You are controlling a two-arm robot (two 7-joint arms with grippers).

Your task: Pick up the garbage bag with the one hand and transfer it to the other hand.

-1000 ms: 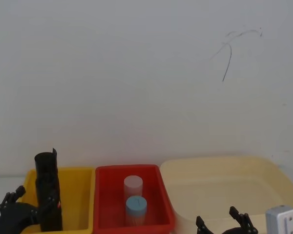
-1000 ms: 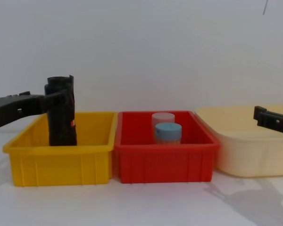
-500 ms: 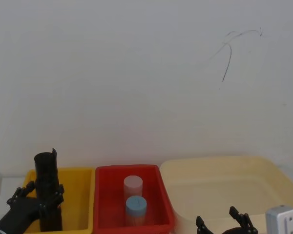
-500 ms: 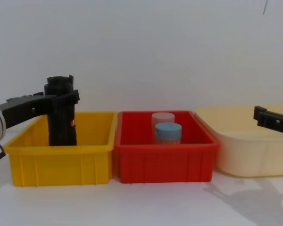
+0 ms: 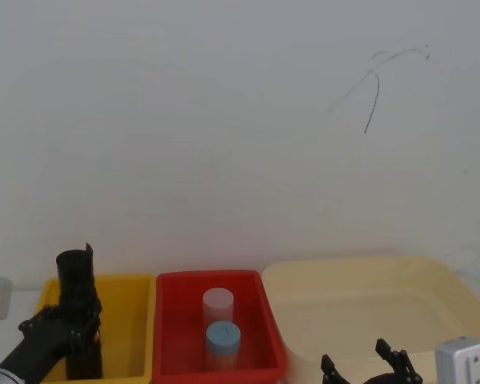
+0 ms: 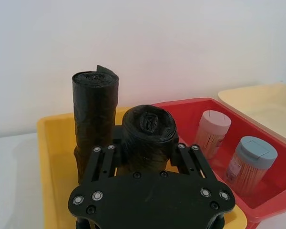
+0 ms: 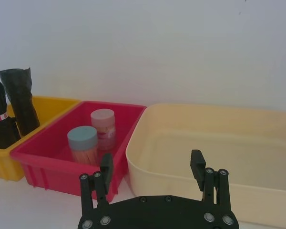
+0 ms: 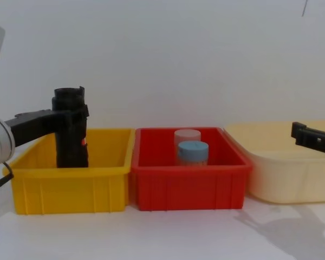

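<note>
Chest view, left tool (image 8: pixel 76 115) clasping glossy roll (image 8: pixel 71 149) (cylindrical)

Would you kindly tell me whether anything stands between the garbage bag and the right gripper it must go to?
The left gripper grips the garbage bag in the yellow bin. Between it and the open right gripper lies the red bin with two jars; above them, nothing visible blocks the way.

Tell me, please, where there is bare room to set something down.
Cream tub: bare inside, open right pincer by its near rim. Yellow bin: free toward the red bin; crowded on its left by the plain roll, garbage bag and left pincer. Two jars crowd the red bin.
</note>
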